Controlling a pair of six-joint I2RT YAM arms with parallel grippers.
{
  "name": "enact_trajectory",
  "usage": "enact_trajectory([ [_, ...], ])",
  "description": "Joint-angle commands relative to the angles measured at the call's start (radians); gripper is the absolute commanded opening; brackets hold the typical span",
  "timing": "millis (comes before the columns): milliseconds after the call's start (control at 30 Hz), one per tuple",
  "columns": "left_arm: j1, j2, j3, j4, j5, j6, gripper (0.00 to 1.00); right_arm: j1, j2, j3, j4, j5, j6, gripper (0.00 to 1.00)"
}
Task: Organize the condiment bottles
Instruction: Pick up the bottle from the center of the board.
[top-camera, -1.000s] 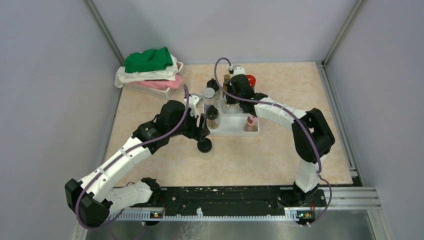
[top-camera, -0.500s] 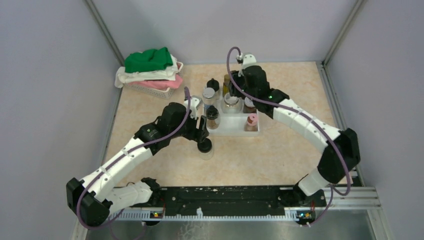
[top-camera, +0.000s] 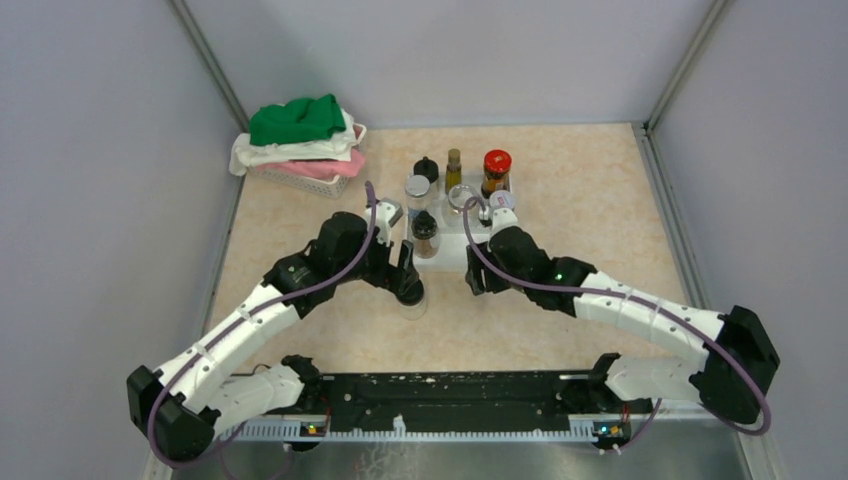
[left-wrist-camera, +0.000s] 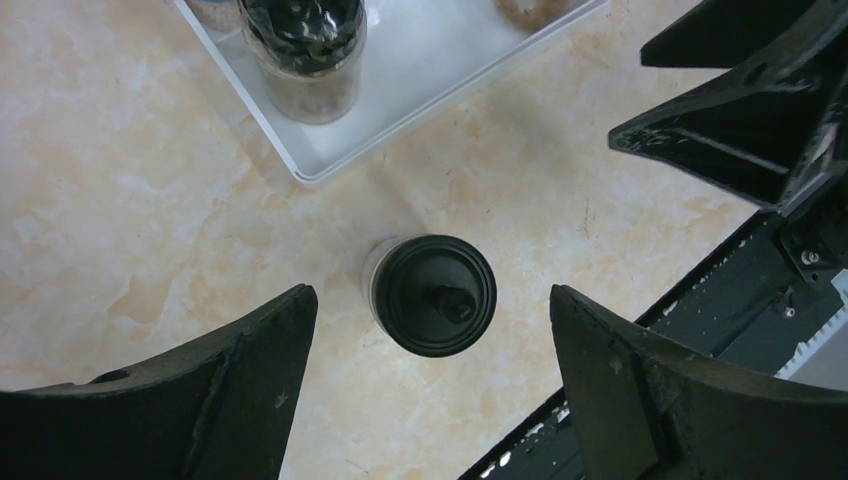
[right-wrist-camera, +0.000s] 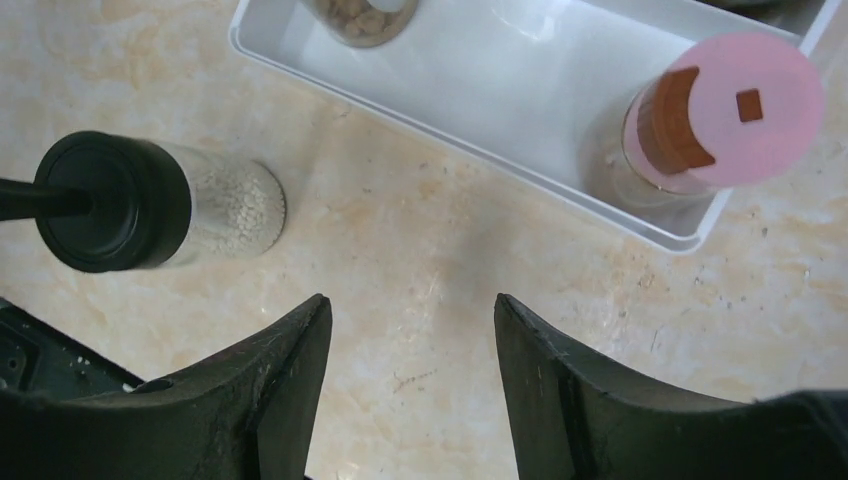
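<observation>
Retreat of right gripper (right-wrist-camera: 410, 308) from tray (right-wrist-camera: 520, 90)

Nine condiment bottles (top-camera: 497, 165), one tray (top-camera: 450, 255), one basket (top-camera: 305, 182)

We hold our left arm (top-camera: 245, 322) stretched forward and inward from its base at the near left, wrist bent so that the left gripper (left-wrist-camera: 432, 297) looks slantwise down, its jaws spread wide and clasping nothing. Our right arm (top-camera: 640, 308) lies low, reaching from the near right toward the middle, and the right gripper (right-wrist-camera: 410, 305) likewise faces slantwise down with its jaws parted, gripping nothing.
</observation>
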Motion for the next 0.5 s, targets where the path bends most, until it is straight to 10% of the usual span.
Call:
enact_trajectory([
  [0, -0.005, -0.016, -0.066, 0.003, 0.024, -0.056, 0.93, 0.024, -0.116, -0.006, 0.014, 0.037, 0.068, 0.61],
  [467, -0.063, 0.050, -0.163, 0.102, -0.076, -0.215, 0.90, 0.030, -0.198, -0.064, -0.014, 0.030, 0.070, 0.60],
])
